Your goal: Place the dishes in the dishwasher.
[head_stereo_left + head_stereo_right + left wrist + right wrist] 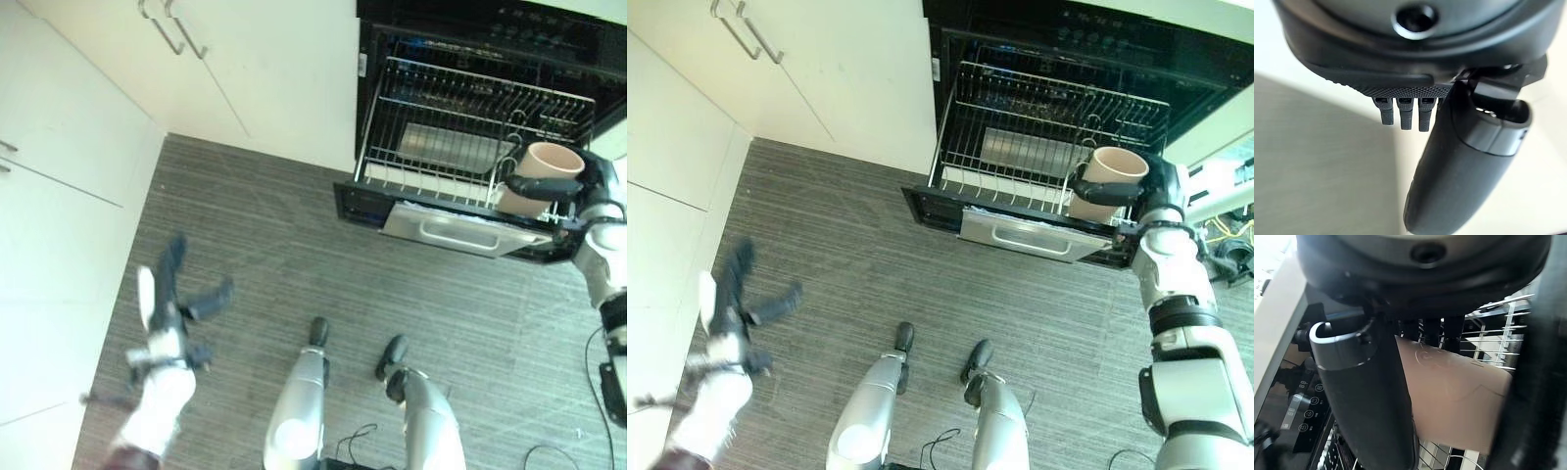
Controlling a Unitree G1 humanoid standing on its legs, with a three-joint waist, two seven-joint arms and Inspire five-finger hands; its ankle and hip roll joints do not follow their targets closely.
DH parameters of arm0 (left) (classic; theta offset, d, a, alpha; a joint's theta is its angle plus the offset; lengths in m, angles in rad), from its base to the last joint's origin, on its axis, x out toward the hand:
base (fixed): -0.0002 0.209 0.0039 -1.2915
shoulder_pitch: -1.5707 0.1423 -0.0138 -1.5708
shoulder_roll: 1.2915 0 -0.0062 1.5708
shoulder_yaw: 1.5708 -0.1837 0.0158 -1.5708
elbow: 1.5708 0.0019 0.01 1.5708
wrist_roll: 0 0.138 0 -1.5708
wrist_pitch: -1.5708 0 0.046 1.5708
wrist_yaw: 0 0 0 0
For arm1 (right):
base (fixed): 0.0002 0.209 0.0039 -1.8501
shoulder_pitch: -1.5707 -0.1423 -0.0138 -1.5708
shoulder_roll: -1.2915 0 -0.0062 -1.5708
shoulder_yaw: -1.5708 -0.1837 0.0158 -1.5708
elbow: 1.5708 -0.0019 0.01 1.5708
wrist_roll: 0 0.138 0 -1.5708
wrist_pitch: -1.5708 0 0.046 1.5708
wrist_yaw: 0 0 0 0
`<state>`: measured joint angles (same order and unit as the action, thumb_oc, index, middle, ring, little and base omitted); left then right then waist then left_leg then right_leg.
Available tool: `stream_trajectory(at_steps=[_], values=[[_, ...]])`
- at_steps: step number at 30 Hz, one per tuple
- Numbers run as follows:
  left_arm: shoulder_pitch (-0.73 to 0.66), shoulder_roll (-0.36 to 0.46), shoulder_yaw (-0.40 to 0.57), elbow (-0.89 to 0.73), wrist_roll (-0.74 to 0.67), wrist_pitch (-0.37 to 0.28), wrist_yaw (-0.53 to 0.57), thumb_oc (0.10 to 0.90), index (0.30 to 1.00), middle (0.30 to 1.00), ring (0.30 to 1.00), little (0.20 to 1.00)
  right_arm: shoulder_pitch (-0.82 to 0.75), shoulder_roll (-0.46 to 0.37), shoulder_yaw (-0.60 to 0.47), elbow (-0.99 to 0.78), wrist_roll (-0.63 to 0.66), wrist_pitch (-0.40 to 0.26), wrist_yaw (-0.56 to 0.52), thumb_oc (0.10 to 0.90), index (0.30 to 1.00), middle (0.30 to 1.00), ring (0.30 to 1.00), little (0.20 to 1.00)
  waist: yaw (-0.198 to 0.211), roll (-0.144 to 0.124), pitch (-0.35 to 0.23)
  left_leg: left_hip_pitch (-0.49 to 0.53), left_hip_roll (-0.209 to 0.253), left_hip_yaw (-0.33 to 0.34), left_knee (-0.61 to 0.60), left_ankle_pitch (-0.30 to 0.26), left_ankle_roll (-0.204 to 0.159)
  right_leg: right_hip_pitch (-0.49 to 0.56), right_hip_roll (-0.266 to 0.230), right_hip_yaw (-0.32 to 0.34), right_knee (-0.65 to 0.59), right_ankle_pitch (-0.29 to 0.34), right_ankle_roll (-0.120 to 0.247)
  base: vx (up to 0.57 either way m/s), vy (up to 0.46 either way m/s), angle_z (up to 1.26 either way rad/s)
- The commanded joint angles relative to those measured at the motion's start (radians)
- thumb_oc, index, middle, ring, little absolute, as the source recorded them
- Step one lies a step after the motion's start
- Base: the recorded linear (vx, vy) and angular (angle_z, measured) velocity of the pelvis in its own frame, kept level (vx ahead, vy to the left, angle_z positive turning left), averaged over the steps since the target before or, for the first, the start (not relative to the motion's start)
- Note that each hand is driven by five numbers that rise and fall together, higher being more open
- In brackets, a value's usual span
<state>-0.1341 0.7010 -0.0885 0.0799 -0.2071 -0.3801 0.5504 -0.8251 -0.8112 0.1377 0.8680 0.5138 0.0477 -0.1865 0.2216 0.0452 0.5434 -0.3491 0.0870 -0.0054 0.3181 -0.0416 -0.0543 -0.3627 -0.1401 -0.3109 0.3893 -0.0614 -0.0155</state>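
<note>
I have the beige mug (1114,176) in my right hand (1156,184), held at the right end of the dishwasher's pulled-out wire rack (1048,137). The mug sits mouth up and roughly upright, its long axis near vertical, and from the head cameras it appears to hang over or just above the rack's near right corner; I cannot tell whether its base already touches the wires. My right hand's fingers are curled round the mug's side, a dark finger wrapping across the front below the rim, and in the right wrist view the thumb (1369,406) lies along the beige wall (1459,396) with rack wires (1493,338) showing past it. So that hand is closed on the mug.

The relation I care about is mug to rack: the rack lies to the left of and below the mug, so I judge the next move to be a short carry inward and down, keeping the mug clear of the upright tines. A flat grey metal panel shows through the wires, beneath the rack, well apart from the mug. The open dishwasher door (1034,237) hangs below the rack's front edge.

My left hand (171,299) is far off over the grey floor (294,264) near the white cabinets (255,59), fingers spread and straight, holding nothing.
</note>
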Motion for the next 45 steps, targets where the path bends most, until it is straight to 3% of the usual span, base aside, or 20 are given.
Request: stream_trajectory(at_steps=[1,2,3,5,7,9,10,13,16,18,26,41,45], values=[[-0.203,0.066,-0.066,0.043,0.205,-0.182,0.047,0.8,0.9,0.9,0.9,0.9,-0.132,-0.042,0.035,-0.045,-0.016,-0.075,-0.032,0.4,0.3,0.3,0.3,0.3,-0.06,-0.012,-0.023,-0.031,0.013,-0.024,-0.018,-0.043,0.049,0.034,-0.025,0.035,0.046,-0.123,0.056,-0.09,-0.028,0.07],[-0.296,0.096,-0.091,0.017,0.264,-0.207,0.04,0.8,0.9,0.9,0.9,0.9,-0.149,-0.033,0.047,-0.037,-0.008,-0.068,-0.033,0.4,0.3,0.3,0.3,0.3,-0.07,-0.015,-0.023,-0.034,0.016,-0.02,-0.018,-0.04,0.05,0.025,-0.025,0.038,0.05,-0.117,0.058,-0.11,-0.015,-0.04],[-0.503,0.132,-0.169,-0.009,0.315,-0.186,-0.017,0.8,0.9,0.9,0.9,0.9,-0.188,-0.023,0.078,-0.023,0.005,-0.056,-0.022,0.4,0.3,0.3,0.3,0.3,-0.094,-0.022,-0.023,-0.04,0.023,-0.005,-0.018,-0.034,0.049,0.017,-0.022,0.045,0.046,-0.105,0.064,-0.16,0.005,-0.15],[-0.721,0.133,-0.279,-0.007,0.379,-0.133,-0.071,0.8,0.9,0.9,0.9,0.9,-0.246,-0.017,0.116,-0.011,0.011,-0.04,-0.005,0.4,0.3,0.3,0.3,0.3,-0.122,-0.02,-0.023,-0.069,0.039,0.02,-0.018,-0.011,0.048,-0.016,-0.019,0.042,0.044,-0.081,0.061,-0.17,0.048,-0.26],[-0.835,0.121,-0.344,0.018,0.329,-0.088,-0.175,0.8,0.9,0.9,0.9,0.9,-0.283,-0.006,0.148,-0.006,0.005,-0.034,-0.003,0.4,0.3,0.3,0.3,0.3,-0.142,-0.017,-0.023,-0.074,0.045,0.04,-0.018,-0.01,0.043,-0.028,-0.02,0.051,0.043,-0.077,0.067,-0.09,0.072,-0.23],[-0.879,0.112,-0.374,0.038,0.3,-0.063,-0.264,0.8,0.9,0.9,0.9,0.9,-0.305,-0.001,0.163,0.005,0.001,-0.035,0.001,0.4,0.3,0.3,0.3,0.3,-0.149,-0.014,-0.023,-0.078,0.049,0.047,-0.018,-0.01,0.041,-0.034,-0.019,0.056,0.04,-0.076,0.069,-0.06,0.061,-0.26],[-0.926,0.102,-0.421,0.061,0.288,-0.02,-0.372,0.8,0.9,0.9,0.9,0.9,-0.332,0.004,0.18,0.019,-0.004,-0.038,0.004,0.4,0.3,0.3,0.3,0.3,-0.16,-0.01,-0.023,-0.082,0.053,0.056,-0.018,-0.007,0.038,-0.043,-0.02,0.061,0.041,-0.073,0.072,-0.07,0.078,-0.12],[-1.053,0.091,-0.552,0.149,0.222,0.149,-0.555,0.8,0.9,0.9,0.9,0.9,-0.413,-0.002,0.235,0.054,-0.016,-0.039,0.026,0.4,0.3,0.3,0.3,0.3,-0.185,0.01,-0.023,-0.098,0.056,0.081,-0.018,-0.004,0.033,-0.073,-0.025,0.077,0.043,-0.069,0.08,-0.07,0.124,-0.19],[-1.108,0.084,-0.613,0.198,0.192,0.239,-0.658,0.8,0.9,0.9,0.9,0.9,-0.454,-0.008,0.268,0.073,-0.015,-0.041,0.037,0.4,0.3,0.3,0.3,0.3,-0.197,0.021,-0.023,-0.106,0.055,0.091,-0.018,-0.003,0.033,-0.089,-0.027,0.086,0.047,-0.066,0.083,-0.04,0.08,-0.18],[-1.172,0.086,-0.685,0.248,0.173,0.333,-0.742,0.8,0.9,0.9,0.9,0.9,-0.491,-0.006,0.309,0.076,-0.014,-0.042,0.039,0.4,0.3,0.3,0.3,0.3,-0.209,0.028,-0.023,-0.118,0.054,0.099,-0.018,-0.003,0.033,-0.107,-0.029,0.095,0.051,-0.064,0.086,-0.04,0.066,-0.04],[-1.214,0.069,-0.734,0.333,0.121,0.466,-0.793,0.8,0.9,0.9,0.9,0.9,-0.558,0.01,0.358,0.067,-0.058,-0.033,0.042,0.4,0.3,0.3,0.3,0.3,-0.224,0.042,-0.023,-0.139,0.062,0.128,-0.018,-0.004,0.026,-0.138,-0.035,0.101,0.059,-0.068,0.083,0.0,0.039,-0.03],[-1.229,0.055,-0.729,0.342,0.193,0.446,-0.768,0.8,0.9,0.9,0.9,0.9,-0.616,0.061,0.381,0.062,-0.068,0.002,0.007,0.4,0.3,0.3,0.3,0.3,-0.199,0.05,-0.023,-0.206,0.064,0.12,-0.018,0.002,0.023,-0.192,-0.031,0.091,0.065,-0.072,0.083,-0.01,-0.002,0.01],[-1.234,0.046,-0.736,0.342,0.198,0.449,-0.777,0.8,0.9,0.9,0.9,0.9,-0.612,0.08,0.382,0.07,-0.064,0.014,0.002,0.4,0.3,0.3,0.3,0.3,-0.198,0.051,-0.023,-0.185,0.057,0.117,-0.018,-0.015,0.013,-0.167,-0.037,0.093,0.062,-0.09,0.093,0.02,0.006,0.0]])
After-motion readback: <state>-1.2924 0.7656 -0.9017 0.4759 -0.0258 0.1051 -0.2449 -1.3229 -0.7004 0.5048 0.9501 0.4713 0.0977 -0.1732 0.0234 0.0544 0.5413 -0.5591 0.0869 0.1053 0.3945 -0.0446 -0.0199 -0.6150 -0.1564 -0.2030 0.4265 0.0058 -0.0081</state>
